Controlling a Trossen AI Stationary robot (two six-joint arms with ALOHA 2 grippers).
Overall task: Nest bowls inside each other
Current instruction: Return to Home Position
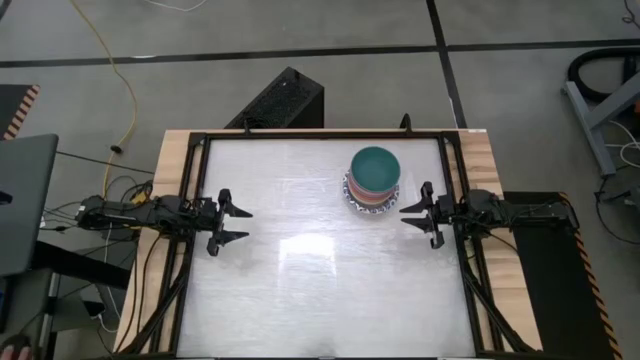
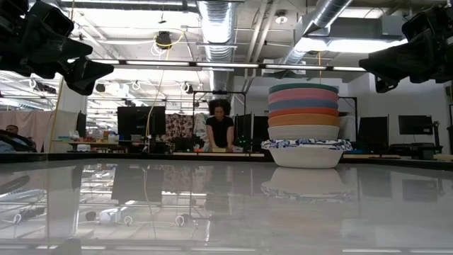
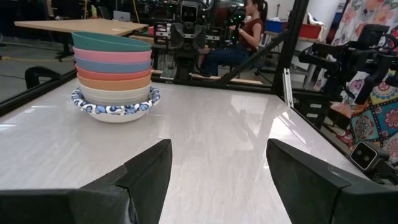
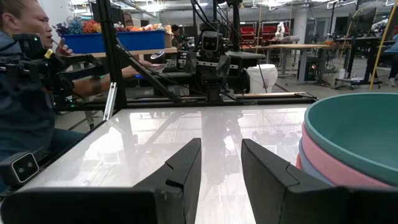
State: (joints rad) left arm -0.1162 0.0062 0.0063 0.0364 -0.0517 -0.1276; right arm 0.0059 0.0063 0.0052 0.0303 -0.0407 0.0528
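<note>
A single nested stack of bowls (image 1: 374, 178) stands on the white table, toward the far right. A green bowl (image 3: 111, 42) is on top; below it come pink, blue, red, orange and cream, and a white bowl with a blue patterned rim (image 2: 306, 149) rests on the table at the bottom. My left gripper (image 1: 238, 225) hovers open at the table's left side, pointing level, far from the stack. My right gripper (image 1: 410, 214) hovers open at the right side, just near of the stack, its fingers (image 4: 186, 163) apart with nothing between them.
A black frame (image 1: 320, 133) runs round the table top. People sit and stand beyond the table's edges in the low and wrist views. Open table surface lies left of and in front of the stack.
</note>
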